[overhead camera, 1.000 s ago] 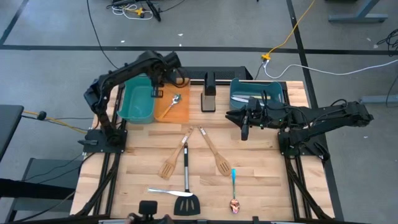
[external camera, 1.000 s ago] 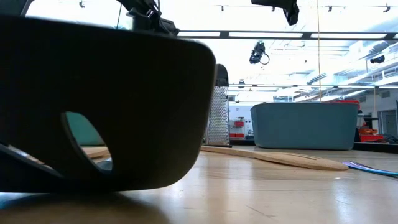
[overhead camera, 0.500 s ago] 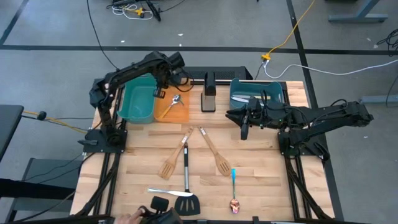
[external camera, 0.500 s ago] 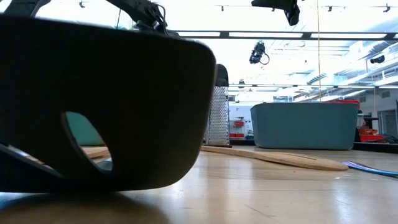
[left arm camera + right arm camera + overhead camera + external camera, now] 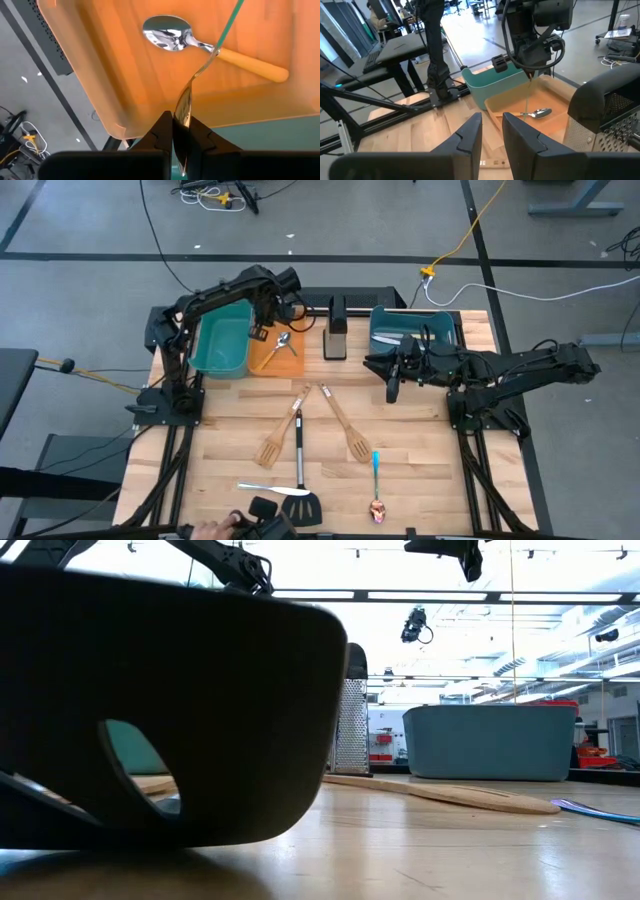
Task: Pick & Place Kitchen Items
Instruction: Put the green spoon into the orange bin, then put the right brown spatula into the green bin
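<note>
Since a second ago the left end effector (image 5: 262, 328) has shifted slightly toward the orange bin (image 5: 287, 362), pinching a green-handled spoon (image 5: 200, 70) hanging over it. An orange-handled spoon (image 5: 210, 47) lies inside that bin. No readable writing shows. Its arm arches over the teal bin (image 5: 222, 345). The right end effector (image 5: 392, 392) hovers near the blue bin (image 5: 415, 327), fingers slightly spread. Wooden spatulas (image 5: 345, 425) lie mid-table (image 5: 420, 460).

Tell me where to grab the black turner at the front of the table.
Probably best to take the turner by the middle of its handle, coming straight down and closing across it. The handle lies flat and straight. A knife crowds the neck, and a wooden spatula lies near the far end.
</note>
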Controlling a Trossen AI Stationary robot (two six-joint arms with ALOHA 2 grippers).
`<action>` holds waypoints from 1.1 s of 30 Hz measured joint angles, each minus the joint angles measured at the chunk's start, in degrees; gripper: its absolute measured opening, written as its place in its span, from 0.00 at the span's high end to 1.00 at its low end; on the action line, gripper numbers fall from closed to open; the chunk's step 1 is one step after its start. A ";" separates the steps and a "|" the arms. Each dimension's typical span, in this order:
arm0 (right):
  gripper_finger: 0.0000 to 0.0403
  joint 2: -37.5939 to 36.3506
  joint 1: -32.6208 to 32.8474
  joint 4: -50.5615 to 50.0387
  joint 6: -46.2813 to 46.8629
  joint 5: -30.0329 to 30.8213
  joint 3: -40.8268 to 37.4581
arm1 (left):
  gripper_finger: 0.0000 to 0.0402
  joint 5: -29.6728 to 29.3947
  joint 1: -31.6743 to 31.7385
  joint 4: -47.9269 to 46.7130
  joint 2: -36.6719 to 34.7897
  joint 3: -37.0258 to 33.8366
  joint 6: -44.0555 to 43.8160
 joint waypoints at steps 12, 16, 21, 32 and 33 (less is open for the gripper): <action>0.78 0.00 -0.54 0.00 0.00 -0.01 0.00 | 0.91 3.31 0.02 0.35 0.00 0.00 -2.99; 0.78 0.00 -0.54 0.00 0.02 -0.02 0.00 | 0.90 3.98 0.07 0.37 0.00 0.00 -3.05; 0.78 0.00 -0.54 0.00 0.48 -0.04 0.00 | 0.87 3.98 0.06 0.87 0.00 0.00 -3.33; 0.78 0.00 -0.52 0.00 0.48 -0.59 0.00 | 0.72 4.06 0.04 3.78 -0.02 0.00 -8.74; 0.78 0.00 -0.52 0.00 0.48 -0.61 0.00 | 0.71 4.23 0.04 3.78 -0.02 0.00 -9.49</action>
